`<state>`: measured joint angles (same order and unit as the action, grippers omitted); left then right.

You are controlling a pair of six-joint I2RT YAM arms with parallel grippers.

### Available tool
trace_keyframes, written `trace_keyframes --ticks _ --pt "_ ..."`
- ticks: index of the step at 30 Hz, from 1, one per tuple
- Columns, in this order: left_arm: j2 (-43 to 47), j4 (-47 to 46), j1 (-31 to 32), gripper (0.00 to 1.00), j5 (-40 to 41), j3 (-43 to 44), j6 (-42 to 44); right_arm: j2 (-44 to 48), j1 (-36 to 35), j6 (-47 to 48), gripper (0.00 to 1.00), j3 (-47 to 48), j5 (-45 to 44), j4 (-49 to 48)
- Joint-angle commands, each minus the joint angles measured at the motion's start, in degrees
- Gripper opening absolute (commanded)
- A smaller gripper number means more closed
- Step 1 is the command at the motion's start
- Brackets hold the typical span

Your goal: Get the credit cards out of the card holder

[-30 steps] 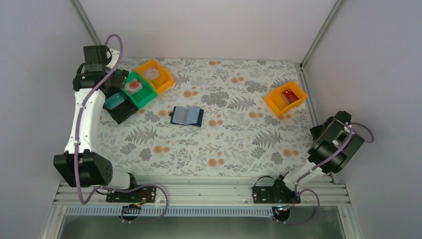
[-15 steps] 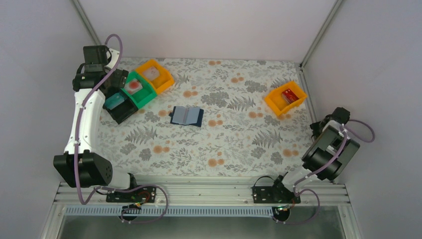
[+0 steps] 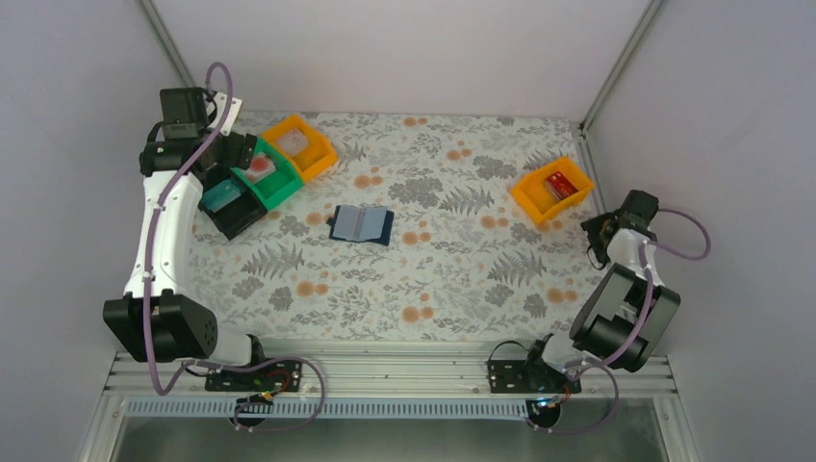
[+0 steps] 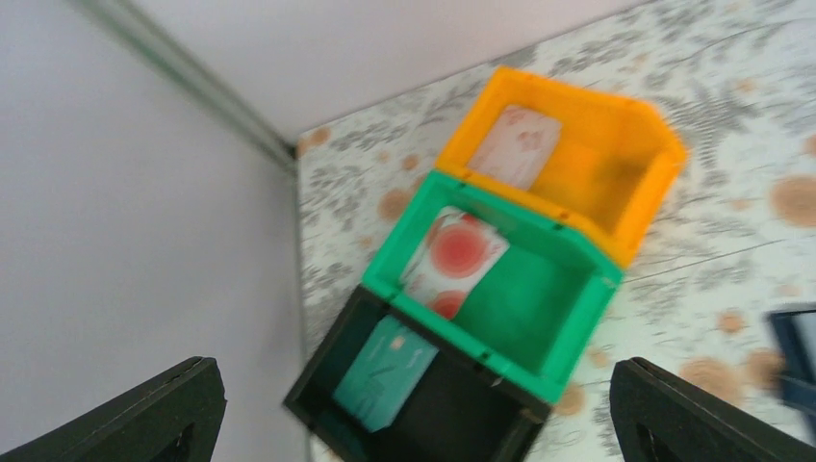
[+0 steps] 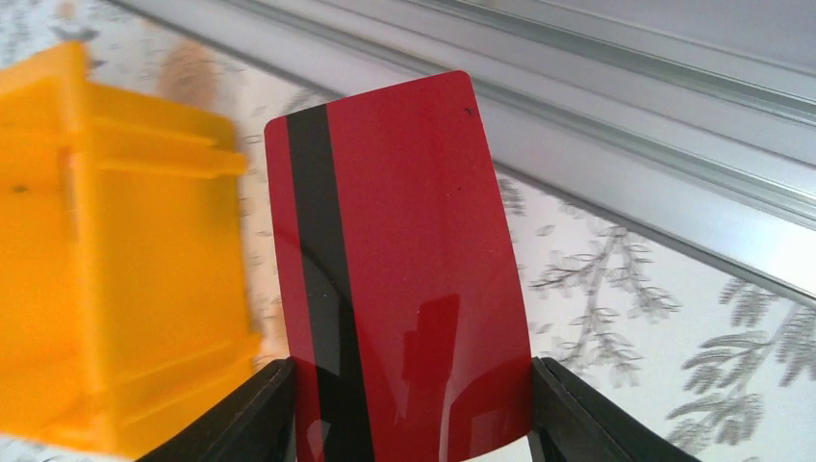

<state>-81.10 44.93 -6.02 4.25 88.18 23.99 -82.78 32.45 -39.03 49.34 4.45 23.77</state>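
The card holder lies open on the table, navy with lighter blue pockets; its edge shows in the left wrist view. My left gripper is open and empty above three bins; its wrist view shows a pale card in the orange bin, a red-blotched card in the green bin and a teal card in the black bin. My right gripper is shut on a red card with a black stripe, beside the right orange bin.
The right orange bin holds another red card near the far right. An aluminium frame rail runs along the table's right edge beside my right gripper. White walls enclose the floral table on three sides.
The right arm has swung its wrist up and inward toward the right orange bin. The left gripper has shifted slightly right over the bins. The card holder has not moved.
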Motion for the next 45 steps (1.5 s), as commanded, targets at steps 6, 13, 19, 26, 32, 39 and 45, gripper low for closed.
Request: trace_keyframes --ticks 6,13,19,26,32,39,45 --pt "-3.8 0.4 1.9 1.0 -32.4 7.1 -2.9 5.0 -6.9 0.7 0.58 12.8 3.2 6.7" --pt "-5.1 -1.3 14.9 1.0 -43.8 8.2 9.7 4.7 -16.3 1.9 0.54 19.8 8.3 9.3" --pt "-6.0 -0.1 21.3 1.0 -56.1 7.6 29.4 3.2 -30.4 2.2 0.55 23.5 12.2 8.8" --pt "-9.3 2.3 28.4 1.0 -40.5 9.2 46.9 -0.9 -48.6 9.9 0.54 31.3 19.7 10.6" --pt "-8.1 6.2 32.1 1.0 -30.9 8.0 58.4 -1.1 -57.0 17.3 0.56 33.1 30.7 12.0" --pt "-6.4 6.0 34.1 0.99 -29.3 8.6 57.9 -3.0 -60.9 17.0 0.56 33.1 41.2 13.4" --pt "-5.9 5.7 36.3 0.88 -26.7 6.8 57.3 -4.4 -62.5 16.1 0.57 35.7 43.6 13.9"
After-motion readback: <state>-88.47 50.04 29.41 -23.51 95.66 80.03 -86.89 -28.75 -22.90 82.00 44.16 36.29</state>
